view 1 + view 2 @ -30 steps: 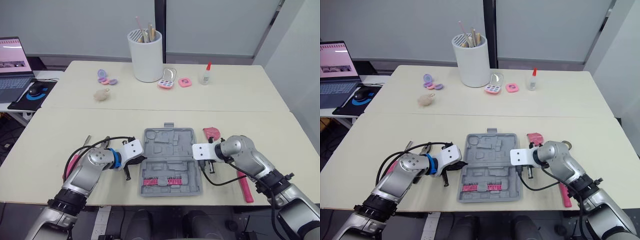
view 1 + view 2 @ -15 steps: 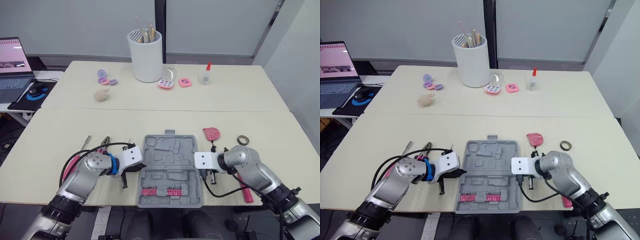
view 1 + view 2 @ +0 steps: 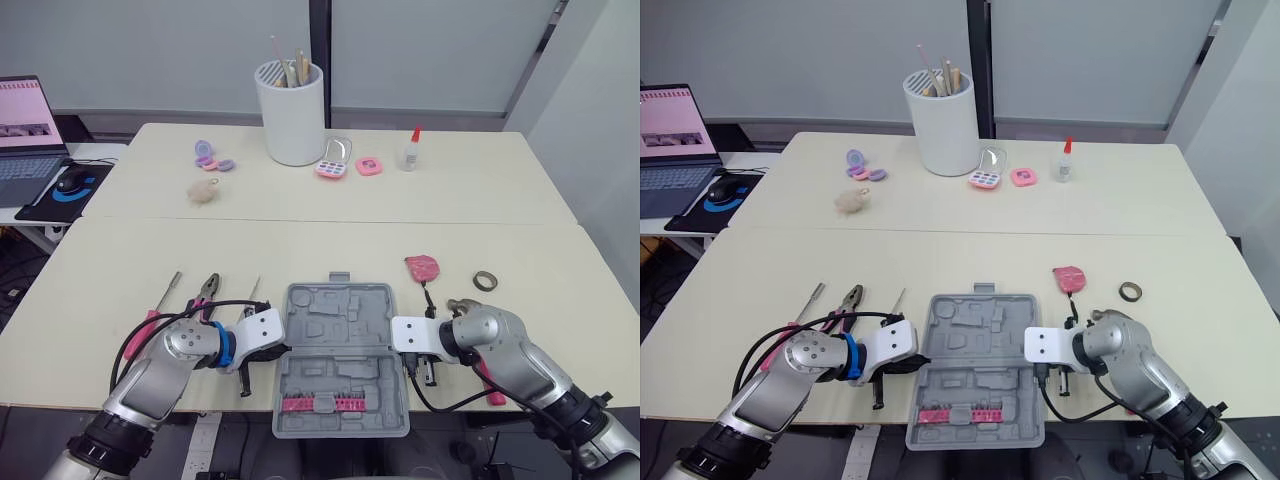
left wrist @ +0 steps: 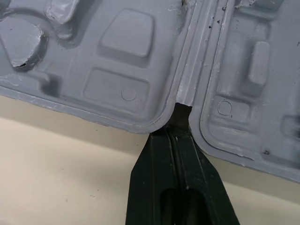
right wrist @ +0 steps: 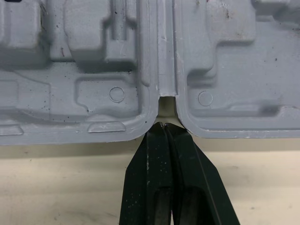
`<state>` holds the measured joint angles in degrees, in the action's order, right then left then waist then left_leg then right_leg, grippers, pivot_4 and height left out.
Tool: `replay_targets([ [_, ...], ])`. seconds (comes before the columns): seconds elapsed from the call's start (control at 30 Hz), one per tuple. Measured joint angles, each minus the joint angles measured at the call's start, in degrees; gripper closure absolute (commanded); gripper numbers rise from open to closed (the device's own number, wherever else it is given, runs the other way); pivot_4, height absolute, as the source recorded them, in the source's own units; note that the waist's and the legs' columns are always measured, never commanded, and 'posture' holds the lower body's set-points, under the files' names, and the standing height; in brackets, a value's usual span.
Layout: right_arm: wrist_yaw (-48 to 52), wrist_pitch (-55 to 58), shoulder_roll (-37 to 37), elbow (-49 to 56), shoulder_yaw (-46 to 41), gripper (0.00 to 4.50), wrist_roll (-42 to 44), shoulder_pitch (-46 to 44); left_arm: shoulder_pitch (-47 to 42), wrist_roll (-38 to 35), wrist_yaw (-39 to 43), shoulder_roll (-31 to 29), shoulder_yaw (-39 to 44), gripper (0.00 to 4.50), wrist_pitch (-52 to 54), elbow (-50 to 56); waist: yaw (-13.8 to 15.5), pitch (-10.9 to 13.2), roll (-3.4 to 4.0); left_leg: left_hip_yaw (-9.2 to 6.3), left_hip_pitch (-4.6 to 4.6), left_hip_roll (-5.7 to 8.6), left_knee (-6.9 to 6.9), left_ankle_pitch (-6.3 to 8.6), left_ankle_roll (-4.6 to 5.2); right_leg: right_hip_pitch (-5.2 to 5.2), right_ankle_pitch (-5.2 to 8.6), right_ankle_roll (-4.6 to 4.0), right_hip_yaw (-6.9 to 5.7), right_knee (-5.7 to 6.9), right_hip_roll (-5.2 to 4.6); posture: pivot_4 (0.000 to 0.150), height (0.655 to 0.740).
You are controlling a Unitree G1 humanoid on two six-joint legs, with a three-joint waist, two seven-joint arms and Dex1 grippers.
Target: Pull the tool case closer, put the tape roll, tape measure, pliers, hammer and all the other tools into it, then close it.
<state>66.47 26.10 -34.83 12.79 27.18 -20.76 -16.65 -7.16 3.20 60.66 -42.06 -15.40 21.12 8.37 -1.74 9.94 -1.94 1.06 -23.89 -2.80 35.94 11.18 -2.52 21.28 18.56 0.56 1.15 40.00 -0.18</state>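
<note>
Open grey moulded plastic tool case [image 3: 340, 345] at cream table's [image 3: 300, 250] front edge, left gripper [image 4: 181, 117] and right gripper [image 5: 161, 127] at opposite hinge ends, both finger pairs pressed together.

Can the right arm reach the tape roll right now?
Probably yes: the tape roll lies uncovered on the table near the right gripper, whose shut fingers sit at the tool case hinge.

bright even diffuse light from above; soft faint shadow along tool case [image 4: 117, 93] edge.
</note>
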Motion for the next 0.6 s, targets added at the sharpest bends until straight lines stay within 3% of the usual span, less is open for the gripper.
replay_targets([
  [0.6, 0.03, 0.72, -0.46, 0.38, 0.99, 4.48, 1.24, 0.27, 0.93, -0.06, 0.05, -0.34, 0.00, 4.50, 1.62, 1.47, 0.00, -0.08, 0.00, -0.06, 0.01, 0.00, 0.00, 0.00, 0.00, -0.04, 0.01, 0.00, 0.00, -0.01, 0.02, 0.150, 0.7400],
])
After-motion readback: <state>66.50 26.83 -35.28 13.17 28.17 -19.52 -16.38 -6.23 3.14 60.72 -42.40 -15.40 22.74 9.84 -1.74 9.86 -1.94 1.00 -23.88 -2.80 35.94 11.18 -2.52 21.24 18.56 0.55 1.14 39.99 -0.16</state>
